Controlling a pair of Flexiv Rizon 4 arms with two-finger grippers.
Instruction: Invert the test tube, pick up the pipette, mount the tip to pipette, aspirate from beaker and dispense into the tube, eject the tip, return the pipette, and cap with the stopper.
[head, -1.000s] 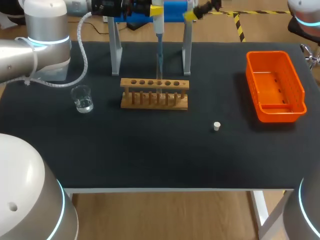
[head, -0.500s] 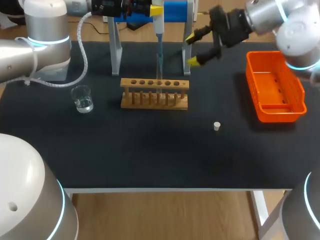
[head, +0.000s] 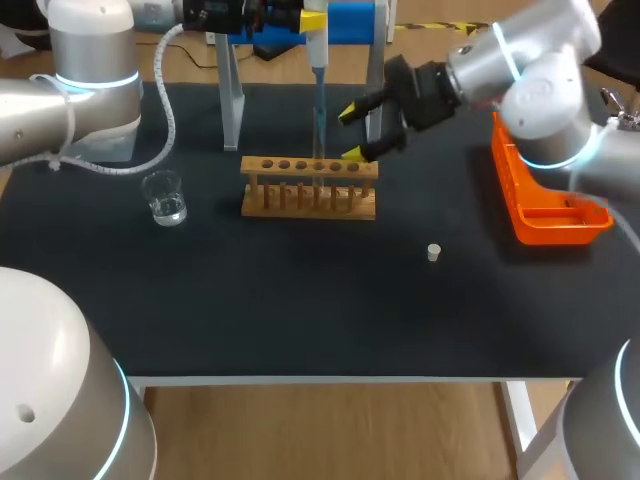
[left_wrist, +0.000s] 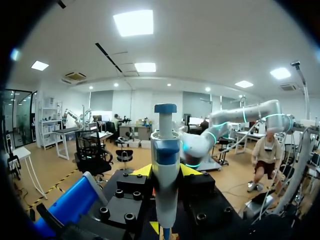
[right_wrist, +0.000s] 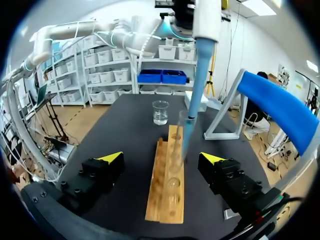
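The right pincer (head: 353, 131) hangs open over the bench (head: 300, 310), its two yellow-tipped fingers spread wide. It sits just behind the right end of the wooden rack (head: 310, 190). From its own wrist camera the rack runs lengthwise away between the two fingers, and neither finger touches it.

The left pincer (left_wrist: 166, 170) is up at the back of the bench and is clamped on the pipette (head: 316, 45), holding it upright. In the left wrist view the white and blue pipette body stands between the yellow tips, with its blue plunger knob on top. The long blue tip (head: 320, 110) is mounted on the pipette and points straight down into the rack.

In the right wrist view the tip's lower end goes into a clear test tube (right_wrist: 184, 124) standing upright in one of the rack's holes. The glass is faint, so I can't say how far in the tip goes or whether any liquid is in the tube.

The glass beaker (head: 165, 197) stands to the left of the rack, apart from it, with a little clear liquid in the bottom. The small white stopper (head: 433, 252) lies alone on the dark bench, in front of the rack and off to its right. The orange bin (head: 560, 222) sits at the right side of the bench, partly hidden by the right arm. The pipette stand (head: 231, 100), with metal legs and a blue top, is behind the rack.
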